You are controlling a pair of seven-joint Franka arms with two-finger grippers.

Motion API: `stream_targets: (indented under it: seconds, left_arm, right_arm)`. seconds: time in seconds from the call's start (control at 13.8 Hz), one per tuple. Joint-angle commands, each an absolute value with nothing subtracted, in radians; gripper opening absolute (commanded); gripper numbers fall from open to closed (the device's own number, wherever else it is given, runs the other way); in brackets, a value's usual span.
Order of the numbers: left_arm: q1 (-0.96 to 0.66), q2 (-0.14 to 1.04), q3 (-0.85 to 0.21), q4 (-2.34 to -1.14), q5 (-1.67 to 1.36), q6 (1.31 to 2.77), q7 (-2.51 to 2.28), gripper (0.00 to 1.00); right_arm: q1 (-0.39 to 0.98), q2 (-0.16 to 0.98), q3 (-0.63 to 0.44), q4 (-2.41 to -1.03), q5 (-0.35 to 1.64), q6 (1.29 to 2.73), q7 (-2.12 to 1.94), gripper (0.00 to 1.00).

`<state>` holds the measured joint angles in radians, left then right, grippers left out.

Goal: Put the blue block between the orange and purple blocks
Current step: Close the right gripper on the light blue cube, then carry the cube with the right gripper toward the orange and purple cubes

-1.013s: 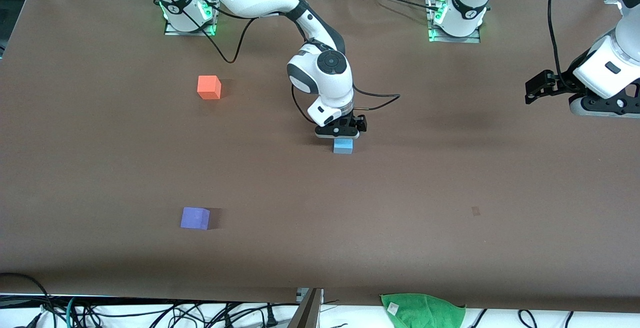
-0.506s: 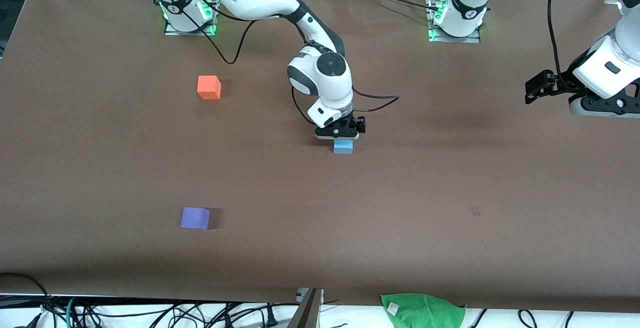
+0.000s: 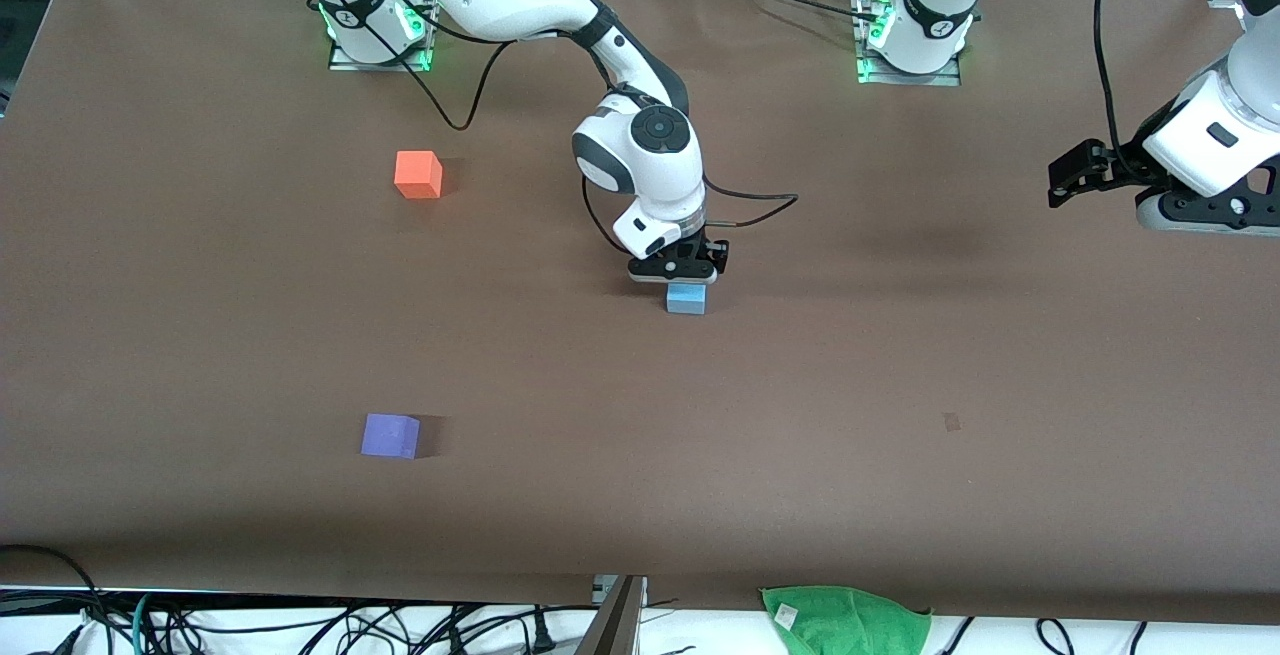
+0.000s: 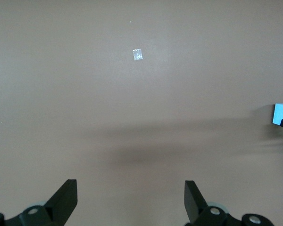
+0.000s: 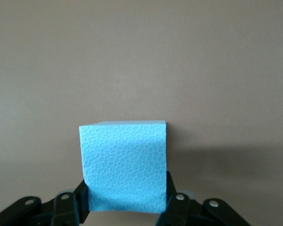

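The right end effector (image 3: 686, 287) is clamped on the blue block (image 3: 686, 299) mid-bench, ready to carry it between the orange block (image 3: 418, 175) and the purple block (image 3: 390, 436). The left end effector (image 4: 131, 200) waits, fingers apart.

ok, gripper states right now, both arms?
Left gripper: open, holding nothing, waiting above the table.
Right gripper: shut on the blue block.

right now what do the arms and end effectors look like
Both arms are glossy white with rounded joints and dark grey bands. The right end effector and the left end effector are black two-finger units. Black cables loop along each arm. The bases glow green on the brown table.
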<state>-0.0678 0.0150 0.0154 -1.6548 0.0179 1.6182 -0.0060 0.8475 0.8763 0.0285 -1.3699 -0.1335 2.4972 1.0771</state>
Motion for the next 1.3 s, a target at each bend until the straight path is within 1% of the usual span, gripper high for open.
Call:
stream_targets:
  seconds: [0.0, 0.22, 0.51, 0.8, 1.01, 1.23]
  left_arm:
    - [-0.074, 0.025, 0.018, -1.631, 0.014, 1.608, 0.003, 1.0]
    - [-0.074, 0.023, 0.018, -1.631, 0.014, 1.601, 0.003, 1.0]
    - [-0.074, 0.025, 0.018, -1.631, 0.014, 1.601, 0.002, 1.0]
    - [-0.074, 0.025, 0.018, -1.631, 0.014, 1.601, 0.002, 1.0]
    - [-0.074, 0.025, 0.018, -1.631, 0.014, 1.601, 0.002, 1.0]
    - [-0.075, 0.025, 0.018, -1.631, 0.014, 1.601, 0.002, 1.0]
  right_arm:
    - [0.828, 0.864, 0.026, -1.339, -0.141, 2.481, 1.072, 0.42]
    - [0.781, 0.825, 0.031, -1.341, -0.14, 2.427, 1.04, 0.42]
    - [0.723, 0.747, 0.034, -1.354, -0.123, 2.269, 0.902, 0.42]
    - [0.626, 0.629, 0.032, -1.439, -0.046, 2.157, 0.703, 0.42]
    - [0.563, 0.568, 0.026, -1.456, -0.034, 2.016, 0.617, 0.42]
    - [0.467, 0.513, 0.026, -1.511, -0.032, 1.993, 0.49, 0.42]
